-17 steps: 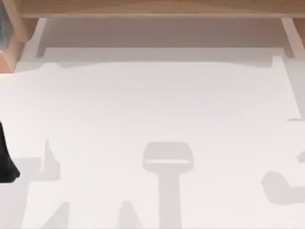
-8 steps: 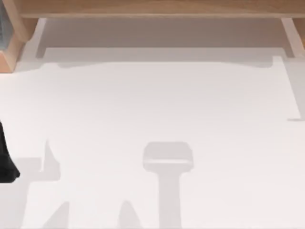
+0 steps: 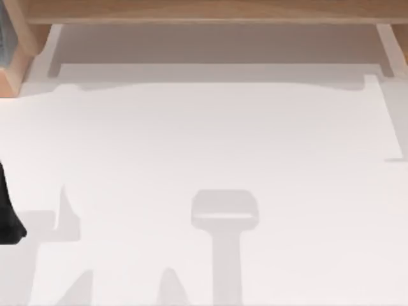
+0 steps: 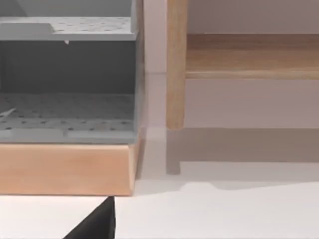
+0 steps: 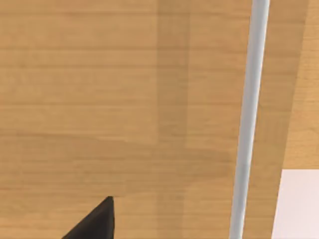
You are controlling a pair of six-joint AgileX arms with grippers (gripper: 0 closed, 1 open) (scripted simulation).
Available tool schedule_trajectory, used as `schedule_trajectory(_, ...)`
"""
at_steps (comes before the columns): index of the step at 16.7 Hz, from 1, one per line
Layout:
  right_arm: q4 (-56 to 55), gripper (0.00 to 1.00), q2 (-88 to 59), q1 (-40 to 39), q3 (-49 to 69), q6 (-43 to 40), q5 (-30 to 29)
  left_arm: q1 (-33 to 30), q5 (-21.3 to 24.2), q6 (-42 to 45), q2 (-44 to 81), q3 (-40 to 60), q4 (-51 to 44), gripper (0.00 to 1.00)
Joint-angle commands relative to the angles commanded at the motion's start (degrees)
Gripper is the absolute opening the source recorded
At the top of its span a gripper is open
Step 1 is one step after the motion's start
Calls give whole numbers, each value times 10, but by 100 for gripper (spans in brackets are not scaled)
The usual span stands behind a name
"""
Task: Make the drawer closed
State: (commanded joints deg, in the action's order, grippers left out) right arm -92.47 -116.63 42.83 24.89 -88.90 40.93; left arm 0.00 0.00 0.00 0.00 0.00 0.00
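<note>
Above the table, top view: white table with a wooden cabinet along its far edge; a dark part of the left arm sits at the left edge, apparently parked clear of the work
Left wrist view, surroundings: a grey-lined wooden box stands beside a wooden post, with a wooden shelf behind
Left wrist view, claw: only the dark tip of the left gripper is seen, low over the table and apart from the box; how wide it stands cannot be told
Right wrist view, task's thing: a wooden panel carrying a silvery bar handle lies very close to the camera; judged to be the drawer front
Right wrist view, claw: the dark tip of the right gripper lies near the panel, probably so that the arm can press it home; contact and claw width cannot be told
Progress: whether the drawer is fully shut is not visible; a straight push seems the likely step
</note>
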Motion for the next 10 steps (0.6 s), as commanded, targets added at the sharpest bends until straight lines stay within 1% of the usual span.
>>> schedule_trajectory(3,7,100,-2,-6,10,0,-6,0,0,0,0,0,0,100)
schedule_trajectory(7,31,100,-14,-33,44,-1,-33,0,0,0,0,0,0,100)
schedule_trajectory(10,32,100,-14,-34,45,-1,-34,0,0,0,0,0,0,100)
